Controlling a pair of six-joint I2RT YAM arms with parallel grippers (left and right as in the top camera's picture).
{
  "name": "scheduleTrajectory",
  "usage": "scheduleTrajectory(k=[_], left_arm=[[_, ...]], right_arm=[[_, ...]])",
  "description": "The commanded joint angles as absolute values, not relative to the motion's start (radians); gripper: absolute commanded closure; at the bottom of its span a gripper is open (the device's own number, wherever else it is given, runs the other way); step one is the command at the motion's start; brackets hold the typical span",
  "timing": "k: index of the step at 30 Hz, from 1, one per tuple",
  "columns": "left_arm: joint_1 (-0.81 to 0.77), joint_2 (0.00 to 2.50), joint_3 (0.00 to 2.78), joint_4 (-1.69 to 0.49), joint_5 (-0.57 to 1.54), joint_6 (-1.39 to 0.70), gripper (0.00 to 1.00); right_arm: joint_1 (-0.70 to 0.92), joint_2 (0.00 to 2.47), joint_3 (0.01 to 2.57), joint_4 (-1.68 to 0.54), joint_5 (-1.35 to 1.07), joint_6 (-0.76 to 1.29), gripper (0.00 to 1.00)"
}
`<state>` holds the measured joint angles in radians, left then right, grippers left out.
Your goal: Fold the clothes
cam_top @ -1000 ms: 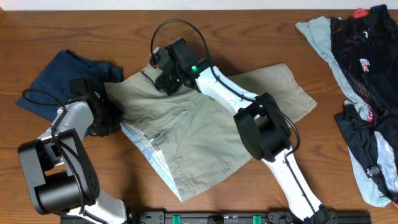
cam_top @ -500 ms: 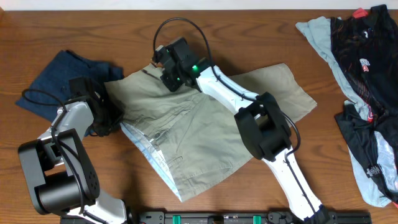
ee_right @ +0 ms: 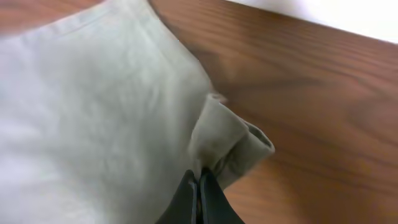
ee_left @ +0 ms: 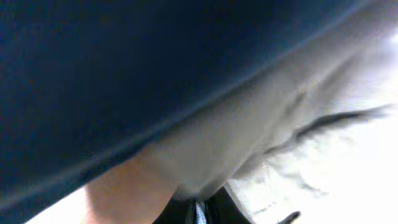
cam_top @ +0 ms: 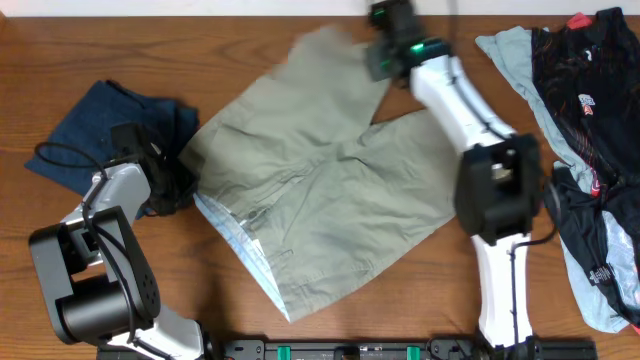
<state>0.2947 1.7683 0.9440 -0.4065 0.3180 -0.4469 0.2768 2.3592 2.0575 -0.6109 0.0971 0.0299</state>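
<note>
The clothes, khaki-beige shorts (cam_top: 320, 200), lie spread across the middle of the table, with pale lining showing along the lower left edge. My right gripper (cam_top: 380, 58) is at the back of the table, shut on a bunched hem corner of one leg, and that leg stretches up towards it. The right wrist view shows the black fingers (ee_right: 188, 198) pinched together on the folded hem (ee_right: 230, 143). My left gripper (cam_top: 178, 186) is at the shorts' left edge, shut on fabric. In the left wrist view khaki cloth (ee_left: 236, 137) bunches right at the fingertips (ee_left: 184, 213).
A dark navy garment (cam_top: 105, 125) lies at the left, next to my left gripper, and fills the upper part of the left wrist view (ee_left: 124, 62). A pile of black and pale blue clothing (cam_top: 590, 150) covers the right edge. The table's back edge runs just behind my right gripper.
My right gripper shut on the shorts' leg at the upper left and swept it to the back right, opening that leg out. The left arm has not moved.
</note>
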Motion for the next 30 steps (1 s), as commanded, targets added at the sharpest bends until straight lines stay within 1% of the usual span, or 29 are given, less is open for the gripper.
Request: scheduleTrajectory(k=[1, 8, 11, 14, 19, 20, 21, 22, 23, 24, 25, 26, 27, 29, 30], left_arm=[[0.302, 1.784, 0.958, -0.349, 0.397, -0.442, 0.92], [0.295, 1.784, 0.966, -0.181, 0.470, -0.442, 0.93], [0.273, 1.784, 0.985, -0.117, 0.472, -0.442, 0.93], [0.250, 1.784, 1.015, -0.067, 0.472, -0.442, 0.93], [0.225, 1.784, 1.088, -0.036, 0.459, -0.441, 0.92], [0.224, 1.784, 1.104, -0.036, 0.456, -0.441, 0.90], [0.225, 1.784, 1.118, -0.036, 0.456, -0.441, 0.83], [0.225, 1.784, 1.127, -0.036, 0.456, -0.441, 0.72], [0.225, 1.784, 1.134, -0.041, 0.456, -0.441, 0.65], [0.225, 1.784, 1.139, -0.055, 0.458, -0.441, 0.60], [0.224, 1.784, 1.140, -0.073, 0.466, -0.442, 0.58], [0.224, 1.783, 1.140, -0.100, 0.479, -0.442, 0.56], [0.224, 1.783, 1.140, -0.139, 0.492, -0.442, 0.55], [0.223, 1.783, 1.140, -0.226, 0.506, -0.441, 0.50], [0.223, 1.783, 1.140, -0.282, 0.509, -0.441, 0.46]], right_arm=[[0.247, 2.343, 2.068, -0.643, 0.155, 0.056, 0.99], [0.154, 2.343, 2.069, -0.721, 0.240, 0.113, 0.99], [0.116, 2.341, 2.068, -0.765, 0.286, 0.175, 0.99], [0.075, 2.329, 2.068, -0.818, 0.303, 0.232, 0.99], [0.009, 2.298, 2.068, -0.912, 0.308, 0.236, 0.99], [-0.006, 2.291, 2.069, -0.932, 0.308, 0.237, 0.90], [-0.019, 2.282, 2.068, -0.953, 0.307, 0.253, 0.75], [-0.031, 2.275, 2.068, -0.969, 0.302, 0.274, 0.58], [-0.045, 2.263, 2.069, -0.987, 0.279, 0.284, 0.44], [-0.057, 2.254, 2.068, -1.001, 0.239, 0.283, 0.34], [-0.068, 2.243, 2.068, -1.016, 0.205, 0.283, 0.24], [-0.079, 2.232, 2.068, -1.041, 0.170, 0.283, 0.04], [-0.088, 2.222, 2.068, -1.064, 0.146, 0.283, 0.01], [-0.107, 2.203, 2.068, -1.123, 0.086, 0.284, 0.01], [-0.117, 2.196, 2.068, -1.154, 0.047, 0.284, 0.01]])
